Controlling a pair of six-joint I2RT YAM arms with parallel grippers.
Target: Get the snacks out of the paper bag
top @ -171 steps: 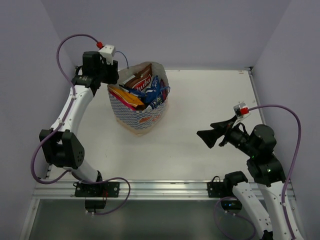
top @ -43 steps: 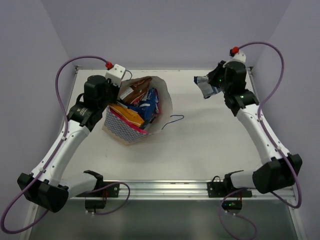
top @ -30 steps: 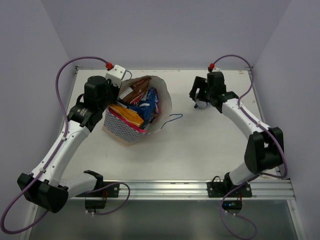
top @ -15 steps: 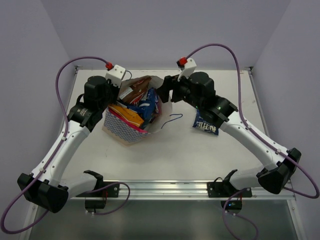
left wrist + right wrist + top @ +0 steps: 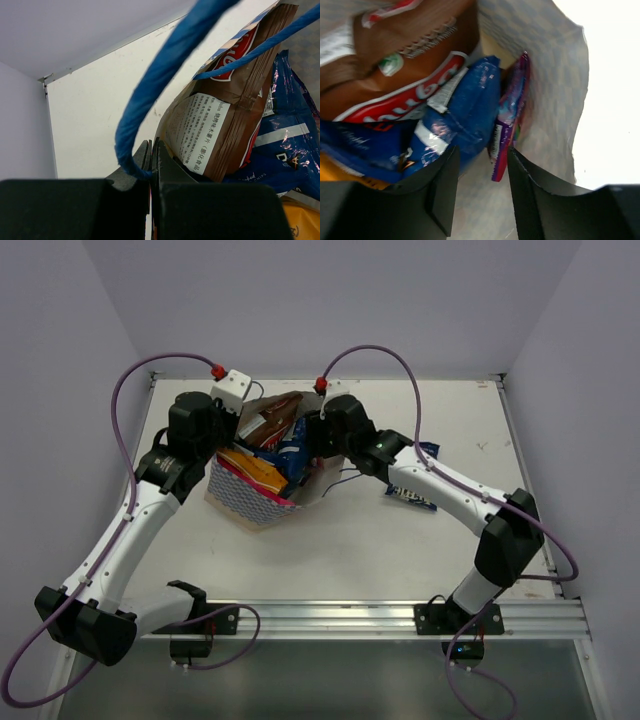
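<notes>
The blue-and-white checked paper bag (image 5: 250,502) stands at the back left of the table, mouth up. My left gripper (image 5: 228,412) (image 5: 151,150) is shut on its left rim, right beside a blue cord handle (image 5: 150,95). Inside the bag are snacks: a brown-and-cream packet (image 5: 225,115) (image 5: 405,60), a blue packet (image 5: 465,115), an orange one (image 5: 252,468) and a small purple one (image 5: 502,135). My right gripper (image 5: 318,438) (image 5: 480,195) reaches into the bag mouth. It is open, and the purple packet's lower edge hangs between its fingers without touching them. A blue-white packet (image 5: 410,494) lies on the table.
The bag's other cord handle (image 5: 345,476) trails on the table to the right of the bag. The right arm (image 5: 440,490) stretches over the packet that lies there. Lilac walls close in the table at the back and on both sides.
My right arm swung from the right side to the bag and left the blue-white packet on the table. Its jaws have narrowed inside the bag mouth. The left arm moved too.
</notes>
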